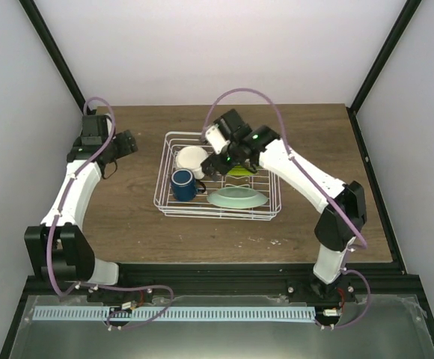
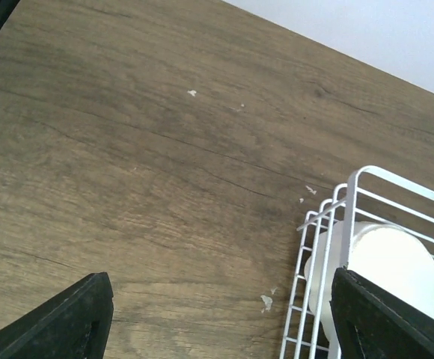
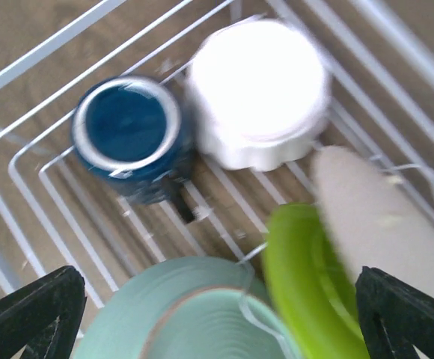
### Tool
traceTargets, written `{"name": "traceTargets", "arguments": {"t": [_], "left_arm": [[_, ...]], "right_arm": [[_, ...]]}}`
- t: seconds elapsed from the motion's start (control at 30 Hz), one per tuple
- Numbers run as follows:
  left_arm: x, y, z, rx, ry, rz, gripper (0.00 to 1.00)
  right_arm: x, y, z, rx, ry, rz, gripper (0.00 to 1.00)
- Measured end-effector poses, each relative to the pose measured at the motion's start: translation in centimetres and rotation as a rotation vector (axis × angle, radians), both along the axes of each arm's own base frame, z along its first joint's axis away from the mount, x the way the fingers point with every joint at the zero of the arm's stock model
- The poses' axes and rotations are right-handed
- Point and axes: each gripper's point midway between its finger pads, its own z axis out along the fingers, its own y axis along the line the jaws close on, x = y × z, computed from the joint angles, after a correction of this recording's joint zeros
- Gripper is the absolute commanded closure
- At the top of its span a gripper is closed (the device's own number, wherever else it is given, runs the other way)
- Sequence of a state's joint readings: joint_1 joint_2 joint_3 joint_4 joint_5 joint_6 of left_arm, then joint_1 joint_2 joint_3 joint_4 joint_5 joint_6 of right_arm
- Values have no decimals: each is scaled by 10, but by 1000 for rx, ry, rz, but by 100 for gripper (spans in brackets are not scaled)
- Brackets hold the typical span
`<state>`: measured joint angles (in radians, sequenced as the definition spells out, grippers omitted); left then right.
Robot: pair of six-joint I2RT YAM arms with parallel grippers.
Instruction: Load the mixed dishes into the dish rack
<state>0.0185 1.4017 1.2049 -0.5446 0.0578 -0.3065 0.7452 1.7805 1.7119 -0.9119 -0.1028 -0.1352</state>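
Where white wire [image 2: 349, 217] crosses, scalloped cream bowl [image 3: 258, 90] beside round blue mug [image 3: 127, 127].

Dark wood-grain table [image 1: 127, 217], plain pale walls [image 1: 224, 45], black corner posts [image 1: 52, 52]

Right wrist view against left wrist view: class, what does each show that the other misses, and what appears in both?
Only the right wrist view shows the dark blue mug, the mint-green plate, the lime-green dish and the flat cream plate, all inside the white wire rack. Only the left wrist view shows pale flecks on the bare table outside the rack. Both show the cream bowl and the rack.
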Motion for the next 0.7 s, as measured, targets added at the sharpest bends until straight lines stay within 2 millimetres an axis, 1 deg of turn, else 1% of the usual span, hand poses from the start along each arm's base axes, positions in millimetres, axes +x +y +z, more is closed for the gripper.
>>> {"name": "traceTargets", "arguments": {"t": [0.1,0.13,0.17,0.2,0.27,0.33,0.37,0.43,0.47,0.53,0.57,0.6,0.63,0.7], "left_arm": [[1,7,-2,-12,11,11,19],[3,8,-2,-14,10,9,18],[4,7,-1,-16,8,5,18],[6,7,1,-18,3,0,18],[10,6,2,-20,-4,-9,17],[14,5,3,-23,-15,-20,16],[16,6,3,-21,-20,-21,16],[20,7,5,-15,-39,-20,15],[22,9,8,-10,-53,-17,15],[28,12,14,8,-90,-9,14],[30,14,17,17,-104,-6,14],[32,15,19,23,-113,-2,14],[34,18,22,38,-131,8,14],[38,23,26,57,-153,30,14]], "right_arm": [[37,-27,16,52,-24,-113,0],[52,-41,20,70,-32,-156,0],[68,-59,24,88,-40,-211,0],[81,-74,27,99,-49,-253,0],[111,-117,31,124,-70,-360,0],[139,-167,35,145,-99,-471,0],[149,-187,35,153,-110,-514,0],[168,-235,38,180,-134,-613,0],[176,-258,39,197,-147,-660,0],[185,-304,35,222,-177,-752,0],[186,-323,31,228,-189,-793,0],[184,-341,22,227,-193,-831,0],[179,-357,9,222,-189,-867,0],[167,-371,-13,213,-173,-907,0]]}}
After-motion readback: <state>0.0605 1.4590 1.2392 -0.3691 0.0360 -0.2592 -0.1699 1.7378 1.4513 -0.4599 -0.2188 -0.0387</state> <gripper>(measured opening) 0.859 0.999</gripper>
